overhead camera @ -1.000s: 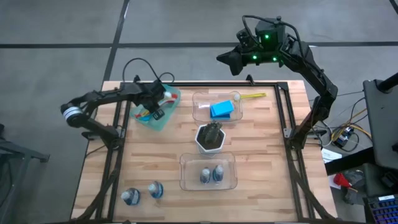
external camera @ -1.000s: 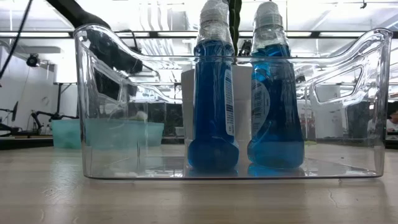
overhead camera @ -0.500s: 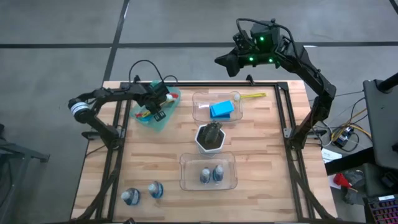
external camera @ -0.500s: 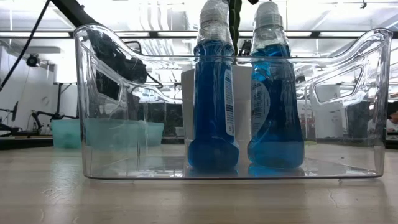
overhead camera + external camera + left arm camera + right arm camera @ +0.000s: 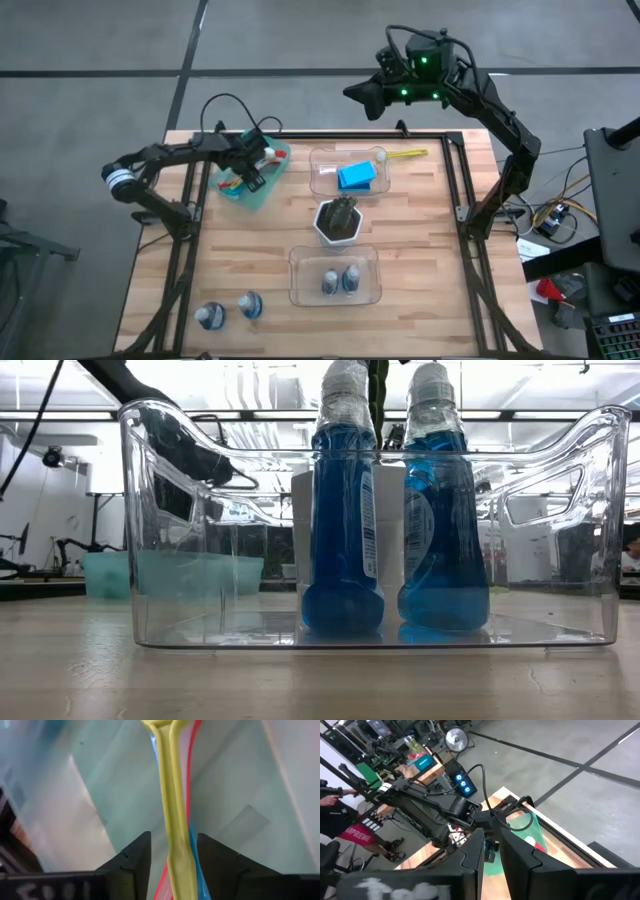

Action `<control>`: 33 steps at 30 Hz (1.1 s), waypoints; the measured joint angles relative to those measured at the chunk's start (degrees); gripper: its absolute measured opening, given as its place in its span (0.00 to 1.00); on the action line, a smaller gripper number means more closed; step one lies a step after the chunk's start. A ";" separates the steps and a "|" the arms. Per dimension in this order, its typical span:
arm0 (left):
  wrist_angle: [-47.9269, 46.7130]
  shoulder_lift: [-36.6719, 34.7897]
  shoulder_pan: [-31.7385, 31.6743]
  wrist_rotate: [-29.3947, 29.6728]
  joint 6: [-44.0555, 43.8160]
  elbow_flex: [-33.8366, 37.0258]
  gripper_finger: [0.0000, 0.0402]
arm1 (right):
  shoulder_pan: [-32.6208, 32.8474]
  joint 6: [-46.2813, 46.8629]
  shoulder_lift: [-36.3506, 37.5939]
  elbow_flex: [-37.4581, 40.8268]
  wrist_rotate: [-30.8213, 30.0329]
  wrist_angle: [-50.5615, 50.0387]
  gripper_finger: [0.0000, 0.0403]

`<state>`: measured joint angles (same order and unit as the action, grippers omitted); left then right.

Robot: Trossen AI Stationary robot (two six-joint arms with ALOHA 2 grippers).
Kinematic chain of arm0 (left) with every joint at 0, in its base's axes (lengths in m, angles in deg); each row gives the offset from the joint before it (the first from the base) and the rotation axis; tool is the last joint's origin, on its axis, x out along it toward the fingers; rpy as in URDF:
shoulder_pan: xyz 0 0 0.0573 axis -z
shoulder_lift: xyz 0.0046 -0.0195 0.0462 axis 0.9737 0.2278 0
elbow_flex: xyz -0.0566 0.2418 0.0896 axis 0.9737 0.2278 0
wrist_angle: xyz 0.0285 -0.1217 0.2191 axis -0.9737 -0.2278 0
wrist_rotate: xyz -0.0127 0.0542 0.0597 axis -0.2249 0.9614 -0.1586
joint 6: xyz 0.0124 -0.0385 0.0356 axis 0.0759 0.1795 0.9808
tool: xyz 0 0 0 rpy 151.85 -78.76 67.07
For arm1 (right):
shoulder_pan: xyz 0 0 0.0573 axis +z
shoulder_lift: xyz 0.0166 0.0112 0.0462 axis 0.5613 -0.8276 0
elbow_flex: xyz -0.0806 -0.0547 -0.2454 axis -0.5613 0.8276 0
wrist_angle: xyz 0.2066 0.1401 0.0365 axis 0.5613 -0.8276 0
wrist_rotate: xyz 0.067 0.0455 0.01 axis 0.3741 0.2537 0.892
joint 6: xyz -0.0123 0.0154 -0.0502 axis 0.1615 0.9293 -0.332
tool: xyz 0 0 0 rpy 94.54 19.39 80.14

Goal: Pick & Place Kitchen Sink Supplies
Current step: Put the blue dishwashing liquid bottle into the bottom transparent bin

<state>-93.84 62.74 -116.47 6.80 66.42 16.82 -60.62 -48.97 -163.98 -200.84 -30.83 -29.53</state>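
The left gripper [image 5: 255, 172] hangs over the green tray [image 5: 268, 185] at the upper left of the high view, and its wrist view shows the two dark fingers [image 5: 132, 860] standing a little apart with a yellow brush [image 5: 175, 815] running up between them; gaps show on both sides of the handle, so the jaws are partly open and not pressing it. Under the yellow handle lie a pink brush [image 5: 191, 775] and a blue brush [image 5: 195, 852], all resting on the tray floor. To the right of the tray in the high view a clear bin [image 5: 322, 180] holds a blue sponge [image 5: 357, 177], and another yellow brush [image 5: 408, 155] lies across that bin's upper right corner. Below it stands the white hexagonal pot [image 5: 338, 222], and lower still a second clear bin [image 5: 300, 280] holds two bottles [image 5: 340, 281] of blue liquid, which fill the low view behind the bin's near wall. Two more bottles [image 5: 230, 311] stand loose at the lower left of the table. The right gripper [image 5: 358, 94] waits raised beyond the table's top edge, its fingers narrow and holding nothing.
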 joint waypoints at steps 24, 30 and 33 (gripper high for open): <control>-25.41 -26.30 2.14 -33.87 -30.67 -10.97 0.48 | 1.21 3.20 0.00 0.17 0.04 0.48 0.14; -24.52 -32.87 8.80 -38.83 -39.49 -10.91 0.48 | 1.59 3.10 -0.09 1.28 0.04 0.11 0.14; -23.06 -35.38 13.08 -37.55 -44.31 -10.88 0.50 | 2.00 3.39 -0.09 1.48 0.03 0.14 0.14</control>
<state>-116.90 27.36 -103.39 -30.75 22.11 5.93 -58.63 -45.58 -164.07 -199.36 -30.80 -29.39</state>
